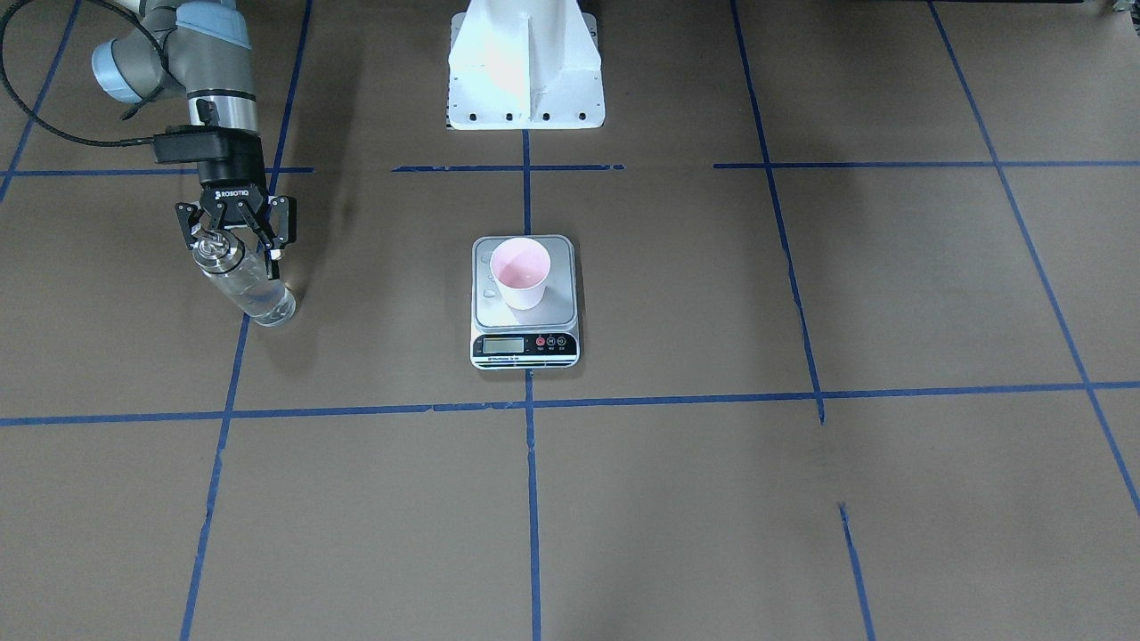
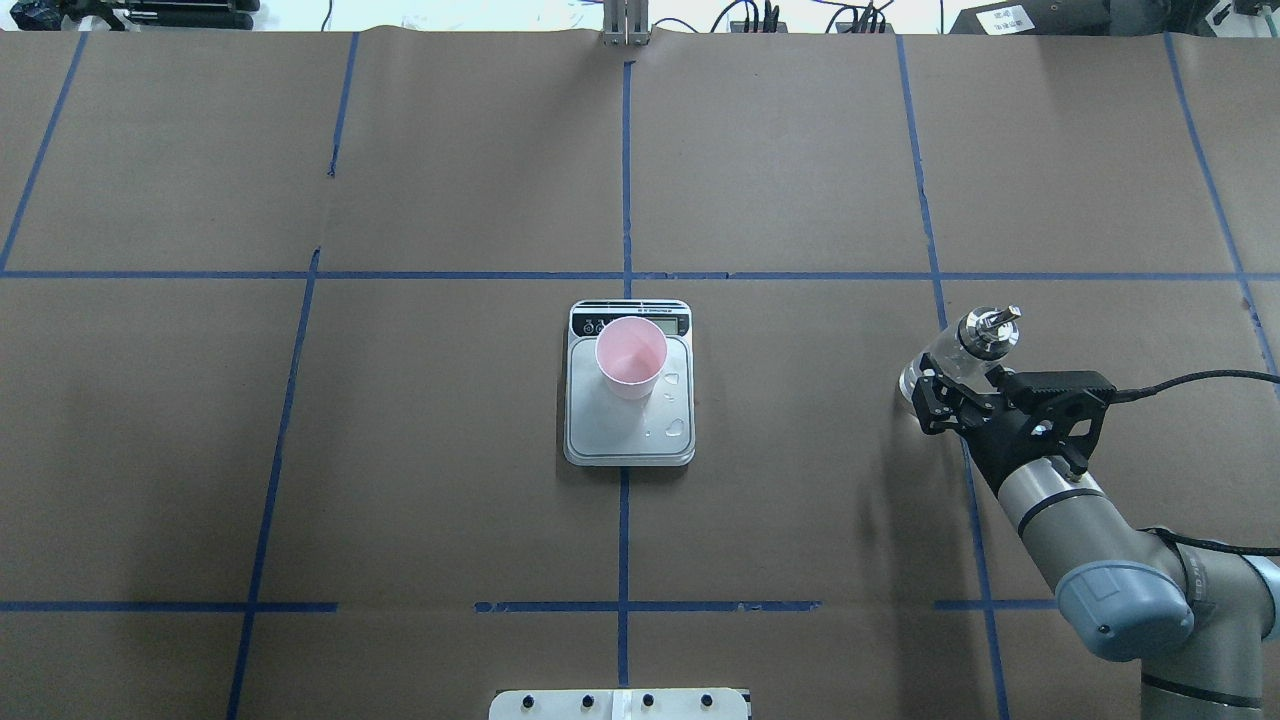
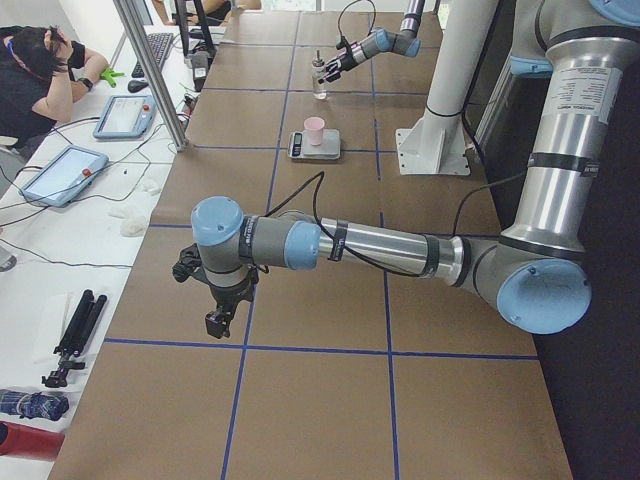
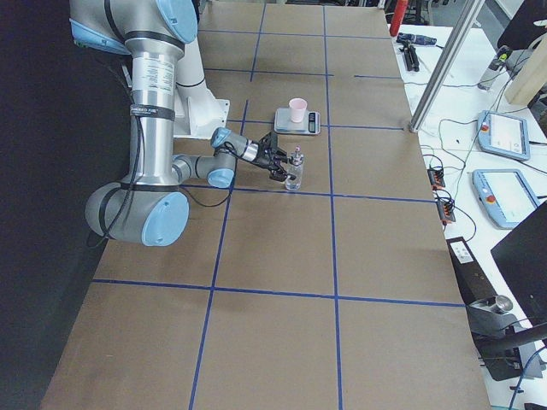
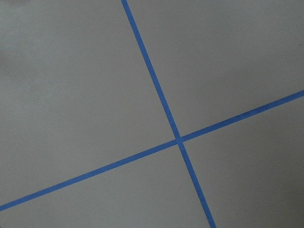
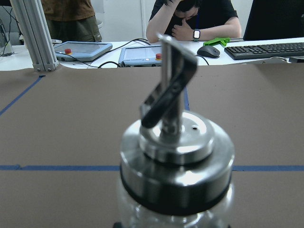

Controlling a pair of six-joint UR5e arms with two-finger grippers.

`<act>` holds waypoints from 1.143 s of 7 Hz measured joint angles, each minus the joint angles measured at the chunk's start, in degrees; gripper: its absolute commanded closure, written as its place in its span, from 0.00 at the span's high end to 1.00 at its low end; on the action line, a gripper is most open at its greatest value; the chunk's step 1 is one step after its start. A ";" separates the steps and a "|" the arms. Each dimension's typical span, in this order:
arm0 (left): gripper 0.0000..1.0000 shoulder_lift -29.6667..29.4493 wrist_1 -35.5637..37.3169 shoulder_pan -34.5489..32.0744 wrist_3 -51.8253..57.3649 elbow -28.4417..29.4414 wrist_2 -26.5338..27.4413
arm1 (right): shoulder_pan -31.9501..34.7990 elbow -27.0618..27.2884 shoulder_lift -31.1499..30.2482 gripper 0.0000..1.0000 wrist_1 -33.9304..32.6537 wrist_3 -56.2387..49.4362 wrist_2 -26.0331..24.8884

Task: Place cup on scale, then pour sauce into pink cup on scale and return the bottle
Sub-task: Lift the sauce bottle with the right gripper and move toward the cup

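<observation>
The bottle (image 1: 254,294) stands on the table (image 1: 712,490). The right gripper (image 1: 233,249) reaches in level, its fingers (image 1: 281,227) straddling the bottle's shoulder; grip closed. The left gripper (image 3: 218,322) points downward, its opening indiscernible.

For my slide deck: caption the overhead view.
Right gripper, jaws around the upright bottle; pink cup on the scale.

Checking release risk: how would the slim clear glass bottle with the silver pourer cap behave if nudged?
The slim clear glass bottle is tall over a narrow base, so a sideways nudge from the right gripper would probably tip it. Smooth glass likely slips in a loose grip. Being glass, it may break if it falls.
</observation>
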 measured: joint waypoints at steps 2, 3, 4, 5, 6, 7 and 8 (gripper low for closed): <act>1.00 0.15 0.00 0.00 0.01 0.12 0.00 | -0.02 0.27 -0.04 0.00 -0.03 -1.82 -2.86; 1.00 0.46 0.15 -0.01 -0.07 0.24 0.01 | -0.05 0.31 -0.07 0.00 -0.24 -5.86 -4.09; 1.00 1.40 0.45 -0.05 -0.47 0.42 -0.26 | -0.08 0.37 0.07 0.00 -0.31 -10.48 -5.06; 1.00 3.68 0.45 -0.10 -2.86 0.29 -1.42 | -0.07 0.42 0.70 0.00 -0.31 -13.20 -5.40; 1.00 6.74 -0.32 -0.22 -6.74 -0.94 -2.89 | -0.07 0.75 1.75 0.00 -0.31 -14.93 -5.34; 1.00 9.22 -1.26 -0.34 -8.83 -2.76 -3.58 | -0.08 1.65 2.81 0.00 -0.32 -17.86 -5.14; 1.00 10.38 -1.74 -0.39 -9.66 -3.91 -3.83 | -0.08 2.63 3.85 0.00 -0.42 -21.20 -5.02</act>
